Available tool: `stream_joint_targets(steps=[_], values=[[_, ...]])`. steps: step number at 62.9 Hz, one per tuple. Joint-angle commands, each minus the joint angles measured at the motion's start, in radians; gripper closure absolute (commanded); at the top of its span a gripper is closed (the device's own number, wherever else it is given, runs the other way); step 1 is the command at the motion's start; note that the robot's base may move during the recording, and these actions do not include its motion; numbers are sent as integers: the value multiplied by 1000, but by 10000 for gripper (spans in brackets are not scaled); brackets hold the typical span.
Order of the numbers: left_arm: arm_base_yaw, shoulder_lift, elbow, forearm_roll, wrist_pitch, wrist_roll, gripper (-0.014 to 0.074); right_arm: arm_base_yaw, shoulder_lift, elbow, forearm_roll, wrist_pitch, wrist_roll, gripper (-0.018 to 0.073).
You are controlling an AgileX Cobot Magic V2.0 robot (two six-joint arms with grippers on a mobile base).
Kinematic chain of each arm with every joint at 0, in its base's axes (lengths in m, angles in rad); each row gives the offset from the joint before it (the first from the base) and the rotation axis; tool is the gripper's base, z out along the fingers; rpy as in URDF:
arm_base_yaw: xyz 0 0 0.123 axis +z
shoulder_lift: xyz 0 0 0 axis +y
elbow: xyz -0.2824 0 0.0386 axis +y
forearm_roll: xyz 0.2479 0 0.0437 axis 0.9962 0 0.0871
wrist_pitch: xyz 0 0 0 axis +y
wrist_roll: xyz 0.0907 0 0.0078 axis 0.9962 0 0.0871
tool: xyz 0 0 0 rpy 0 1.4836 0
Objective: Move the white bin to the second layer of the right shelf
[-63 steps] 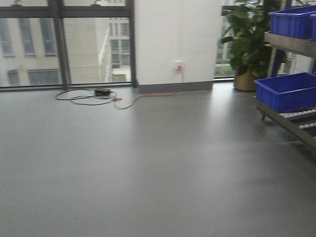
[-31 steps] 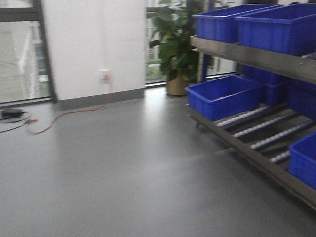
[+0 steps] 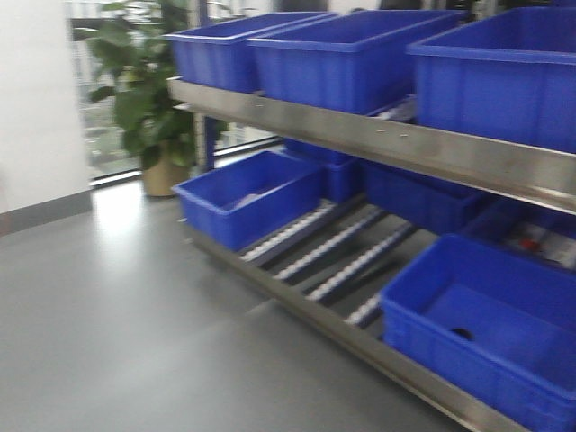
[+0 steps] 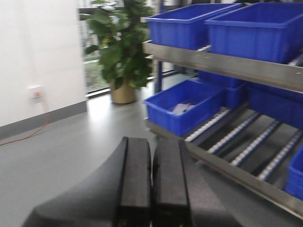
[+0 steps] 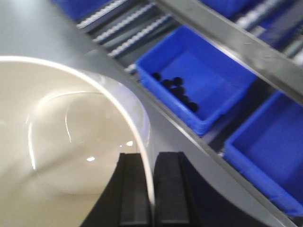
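Note:
In the right wrist view the white bin [image 5: 61, 132], glossy and cream-white inside, fills the left half of the frame. My right gripper [image 5: 151, 161] is shut on its rim, with one finger inside the wall and one outside. My left gripper [image 4: 151, 144] is shut with nothing in it, and points at the rack. The right shelf [image 3: 378, 139] is a steel rack that shows two levels. Bare lanes of white rollers [image 3: 337, 247] run across its lower level between blue crates. Which level is the second layer I cannot tell. Neither gripper shows in the front view.
Blue crates line the upper level [image 3: 351, 54] and stand on the lower one [image 3: 247, 193] [image 3: 490, 328]. One crate [image 5: 196, 78] holds small black round things. A potted plant [image 3: 144, 99] stands left of the rack by a white wall [image 3: 36, 99]. An orange cable hangs from a socket [image 4: 35, 92].
The front view has swung right. The window and the floor cable have gone off the left edge. The rack, a sliver at the right two seconds ago, fills most of the frame.

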Motion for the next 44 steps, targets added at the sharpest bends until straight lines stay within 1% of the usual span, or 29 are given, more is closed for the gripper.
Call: stream_joint_targets(steps=[1,44], values=[[-5,-17,27,-8,-81,-5,512,-5,5,-29,-2,-83,-3,504],[-5,-17,27,-8,-81,-5,512,-5,5,-29,-2,-83,-3,504]])
